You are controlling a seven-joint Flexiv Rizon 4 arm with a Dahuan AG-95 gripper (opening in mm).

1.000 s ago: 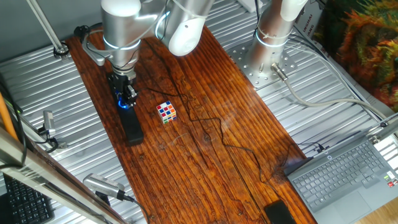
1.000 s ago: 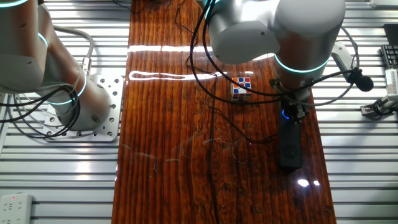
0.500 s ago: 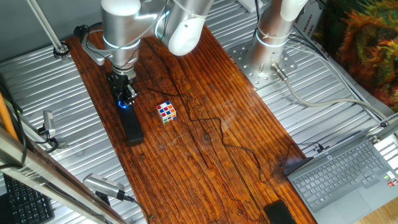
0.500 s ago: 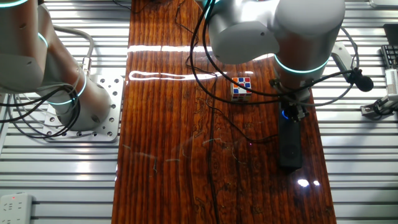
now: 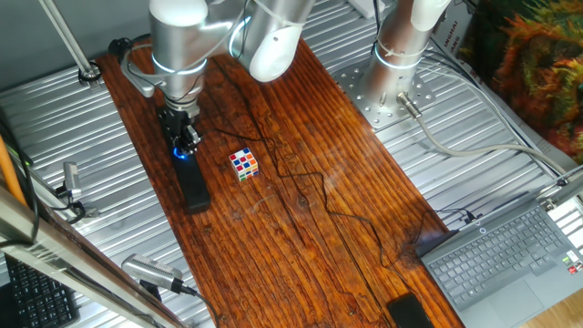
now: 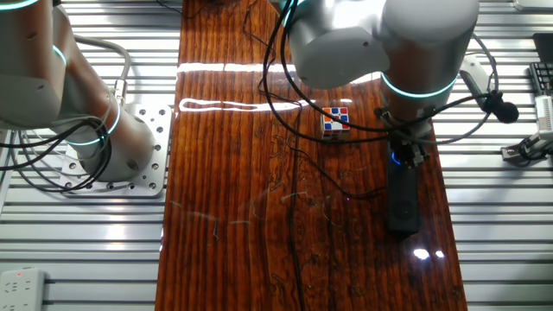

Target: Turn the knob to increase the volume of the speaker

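The speaker (image 5: 192,185) is a long black bar lying on the wooden board, also seen in the other fixed view (image 6: 403,203). Its knob (image 5: 182,152) glows blue near the bar's middle and also shows in the other view (image 6: 397,158). My gripper (image 5: 183,146) points straight down onto the knob, with its fingers closed around it; it appears in the other view (image 6: 406,154) too. The knob is mostly hidden by the fingers; only the blue glow shows.
A multicoloured puzzle cube (image 5: 243,164) sits to the right of the speaker. Thin black cables run across the board. A small black device (image 5: 407,312) lies at the board's near end, a laptop (image 5: 510,260) to its right. A second arm's base (image 5: 393,55) stands behind.
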